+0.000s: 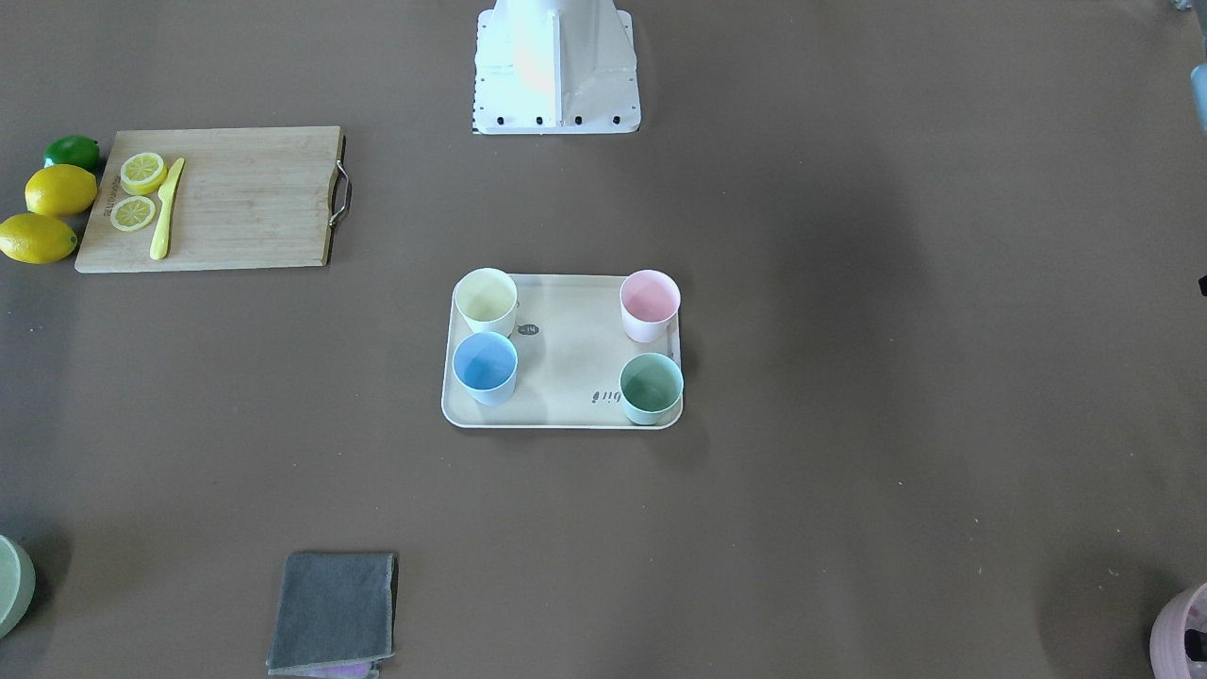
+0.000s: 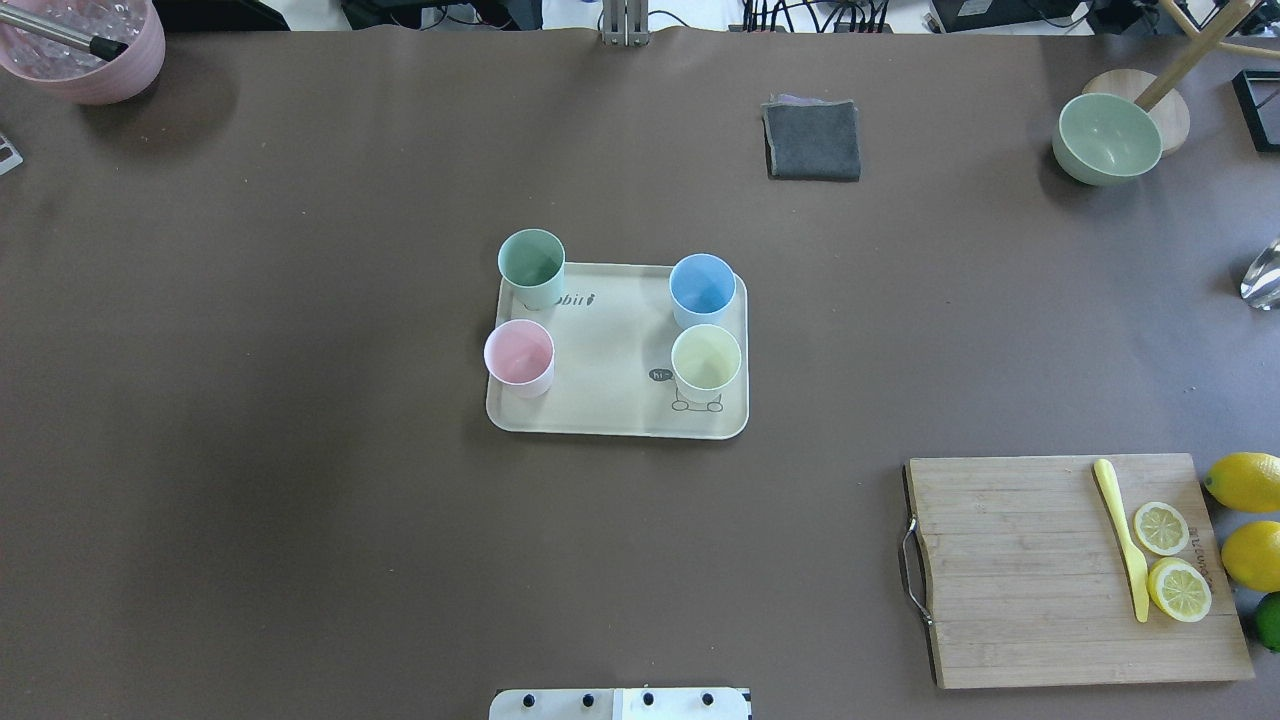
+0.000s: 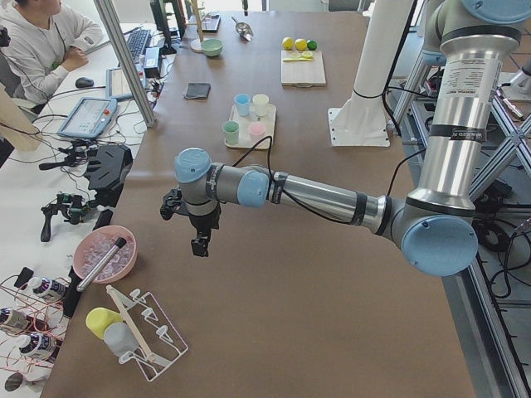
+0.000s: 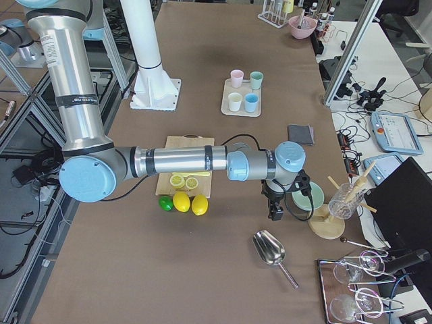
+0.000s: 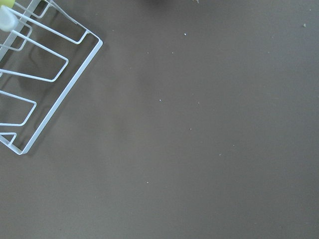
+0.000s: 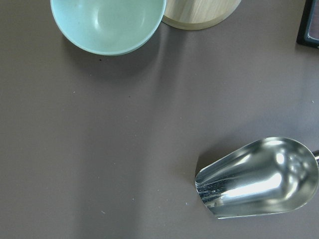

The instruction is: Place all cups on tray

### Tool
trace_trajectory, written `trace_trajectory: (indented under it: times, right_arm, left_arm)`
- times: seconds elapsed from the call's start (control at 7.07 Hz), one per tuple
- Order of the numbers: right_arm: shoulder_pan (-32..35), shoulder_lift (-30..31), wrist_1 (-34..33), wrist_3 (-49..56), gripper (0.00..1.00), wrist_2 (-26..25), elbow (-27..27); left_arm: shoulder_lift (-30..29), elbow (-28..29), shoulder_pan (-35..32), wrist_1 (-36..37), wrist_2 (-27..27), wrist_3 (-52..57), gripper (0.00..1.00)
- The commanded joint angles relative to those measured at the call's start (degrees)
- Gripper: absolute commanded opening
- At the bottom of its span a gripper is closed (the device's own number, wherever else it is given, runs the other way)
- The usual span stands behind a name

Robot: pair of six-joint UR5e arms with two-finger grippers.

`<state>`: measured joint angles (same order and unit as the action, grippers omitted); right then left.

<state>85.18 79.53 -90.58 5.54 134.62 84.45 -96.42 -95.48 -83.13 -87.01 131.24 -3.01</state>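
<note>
The beige tray [image 2: 610,345] lies mid-table, also in the front-facing view [image 1: 566,363]. All four cups stand upright on it: mint green [image 2: 531,264], pink [image 2: 519,356], light blue [image 2: 702,287] and pale yellow [image 2: 706,360]. My left gripper [image 3: 199,245] shows only in the exterior left view, far from the tray over bare table; I cannot tell if it is open or shut. My right gripper [image 4: 275,213] shows only in the exterior right view, near the green bowl and far from the tray; I cannot tell its state either. Neither gripper shows in its wrist view.
A wooden cutting board [image 2: 1070,570] with lemon slices and a yellow knife lies at the right, with lemons and a lime beside it. A grey cloth [image 2: 812,140], green bowl [image 2: 1108,138], metal scoop [image 6: 259,179], pink bowl [image 2: 85,45] and white wire rack [image 5: 30,74] sit at the table's edges.
</note>
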Motion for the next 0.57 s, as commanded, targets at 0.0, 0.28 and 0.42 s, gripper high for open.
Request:
trace_trajectory:
  times: [0.0,0.28,0.42]
  right_arm:
    - [0.8,0.5,0.0,0.0,1.00,0.1,0.5]
    - [0.8,0.4,0.0,0.0,1.00,0.2,0.5]
    - [0.7,0.4,0.0,0.0,1.00,0.2,0.5]
  left_arm:
    - [1.1,-0.1,-0.2,-0.1,0.0,-0.2,0.98]
    - [1.1,0.0,-0.2,0.0,-0.1,-0.2,0.98]
    - [1.1,-0.1,-0.2,0.0,-0.3,-0.2,0.98]
